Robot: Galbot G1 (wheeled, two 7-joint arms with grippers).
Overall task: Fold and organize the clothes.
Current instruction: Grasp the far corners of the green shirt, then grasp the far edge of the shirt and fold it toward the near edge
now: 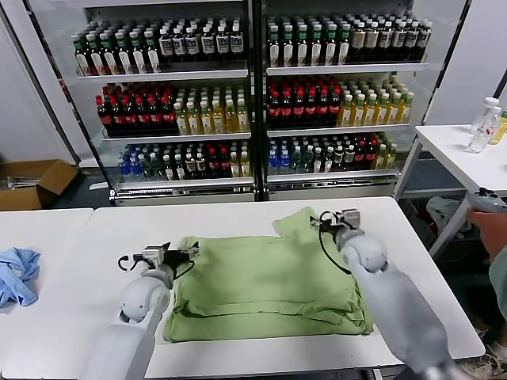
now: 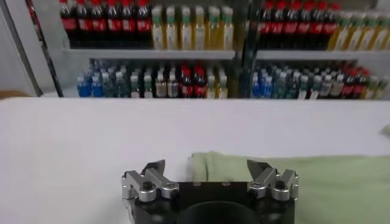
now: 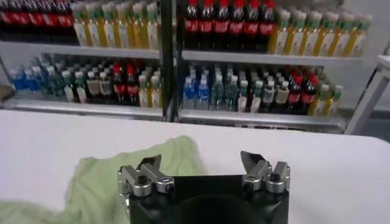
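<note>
The light green polo shirt (image 1: 265, 285) lies partly folded on the white table (image 1: 238, 218), with one sleeve (image 1: 299, 223) sticking out at the far right corner. Its collar, buttons and printed patch are hidden. My left gripper (image 1: 187, 253) is open and empty at the shirt's left far edge; the shirt's corner (image 2: 210, 163) shows between its jaws in the left wrist view (image 2: 207, 169). My right gripper (image 1: 337, 218) is open and empty above the right sleeve; the green cloth (image 3: 97, 182) shows in the right wrist view beside the gripper (image 3: 201, 163).
A light blue garment (image 1: 17, 273) lies on the left table. A drinks fridge (image 1: 253, 95) full of bottles stands behind. A side table with a bottle (image 1: 483, 127) is at far right, and a person's arm (image 1: 495, 229) is at the right edge.
</note>
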